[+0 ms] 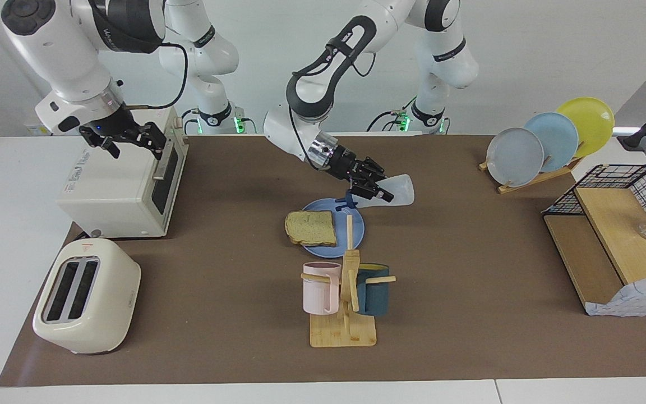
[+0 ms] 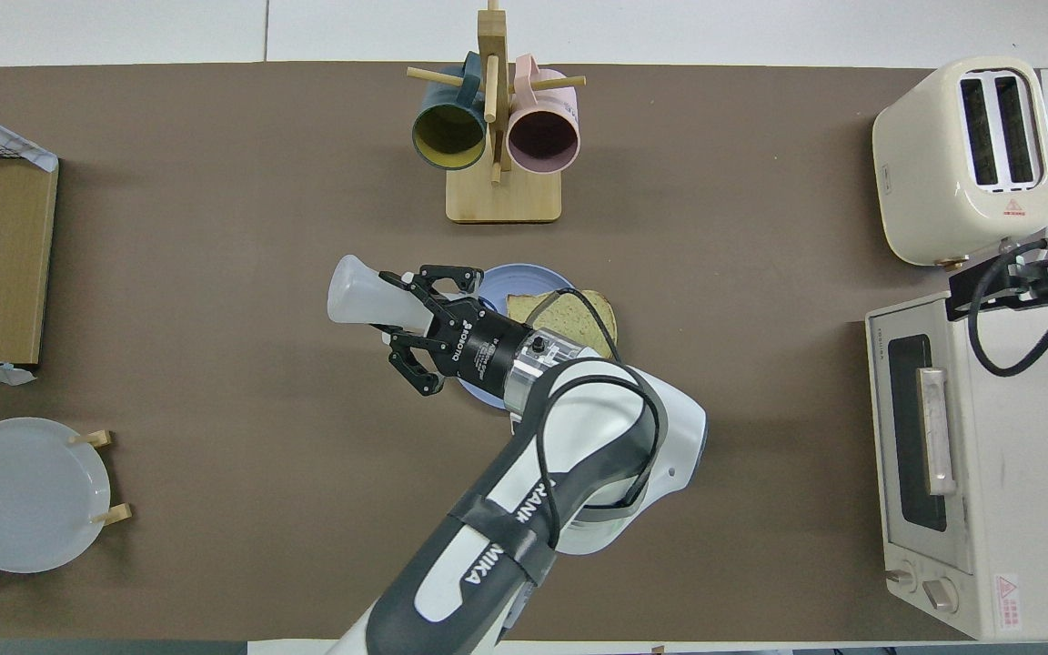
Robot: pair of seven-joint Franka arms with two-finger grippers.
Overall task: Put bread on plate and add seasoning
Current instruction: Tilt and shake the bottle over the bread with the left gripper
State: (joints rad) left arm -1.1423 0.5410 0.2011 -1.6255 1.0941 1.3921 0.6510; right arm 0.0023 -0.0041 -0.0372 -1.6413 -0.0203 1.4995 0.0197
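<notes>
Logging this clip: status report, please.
Left end effector shut on seasoning bottle, tipped, cap over plate. Right end effector open, waiting over toaster oven. Bread on plate. Nothing in the way.
</notes>
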